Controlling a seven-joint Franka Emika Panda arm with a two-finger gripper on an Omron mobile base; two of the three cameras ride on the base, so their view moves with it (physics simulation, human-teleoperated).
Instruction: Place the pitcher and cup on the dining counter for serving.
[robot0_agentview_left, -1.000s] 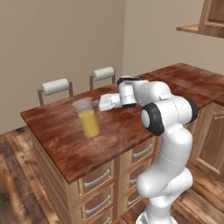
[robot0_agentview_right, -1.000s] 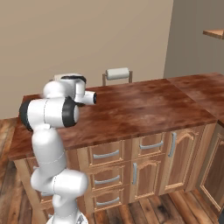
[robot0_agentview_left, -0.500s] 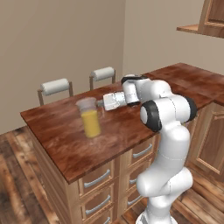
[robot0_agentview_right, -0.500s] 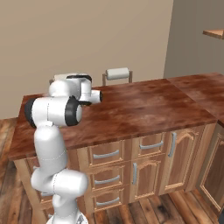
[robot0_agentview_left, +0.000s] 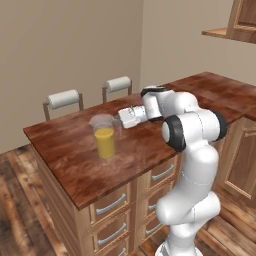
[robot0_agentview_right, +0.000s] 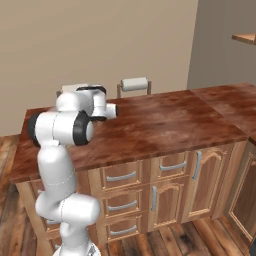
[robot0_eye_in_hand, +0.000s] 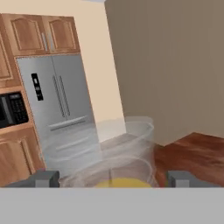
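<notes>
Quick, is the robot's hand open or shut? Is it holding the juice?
End effector: open, fingertips apart on either side of the pitcher, not gripping it; the pitcher stands on the dining counter.

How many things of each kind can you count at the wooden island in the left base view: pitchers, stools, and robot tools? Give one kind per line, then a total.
Pitcher: 1
Stools: 2, one and another
Tool: 1
Total: 4

No readable text, label, brand, number or sign on anything.
</notes>
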